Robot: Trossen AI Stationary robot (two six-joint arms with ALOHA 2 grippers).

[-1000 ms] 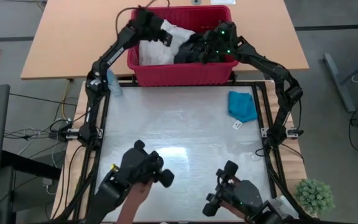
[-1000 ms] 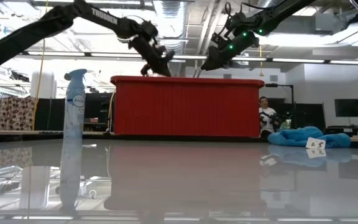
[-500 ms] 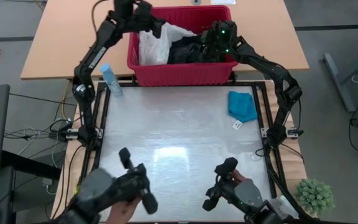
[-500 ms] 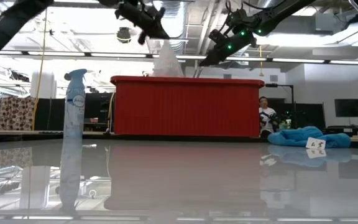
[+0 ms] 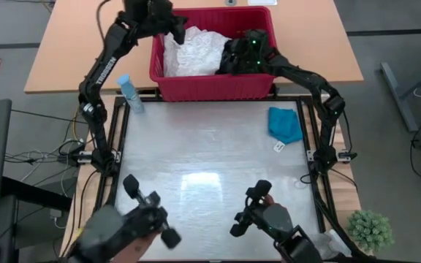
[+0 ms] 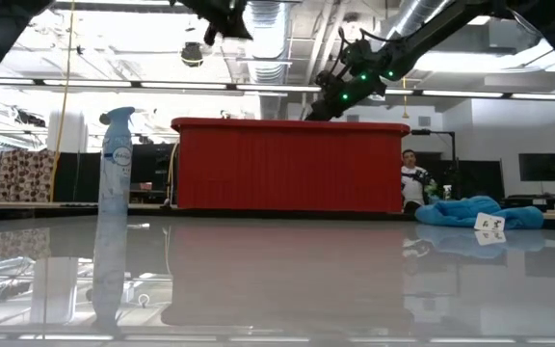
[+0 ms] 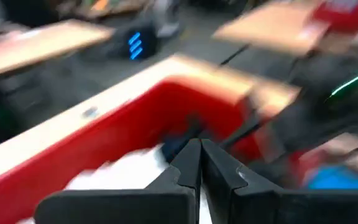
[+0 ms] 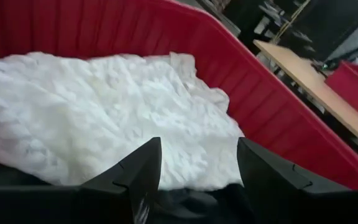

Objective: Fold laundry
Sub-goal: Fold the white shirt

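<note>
High view: a white lacy garment [image 5: 196, 51] lies crumpled in the red basket [image 5: 210, 84]. The left gripper [image 5: 168, 20] hovers above, fingers closed, empty; the right gripper [image 5: 234, 58] gapes over black clothes [image 5: 240, 51]. Soft, light fabric; likely best pinched at an edge.

We saw a red basket [image 6: 289, 165] at the desk's [image 6: 277, 280] far side | a pale blue spray bottle [image 6: 115, 193] stood upright, nearer us | a teal garment [image 6: 470, 212] lay beside a small white tag [image 6: 491, 226] | the right gripper [image 6: 324, 106] hung just above the basket rim | a person [image 6: 414, 180] sat beyond.
</note>
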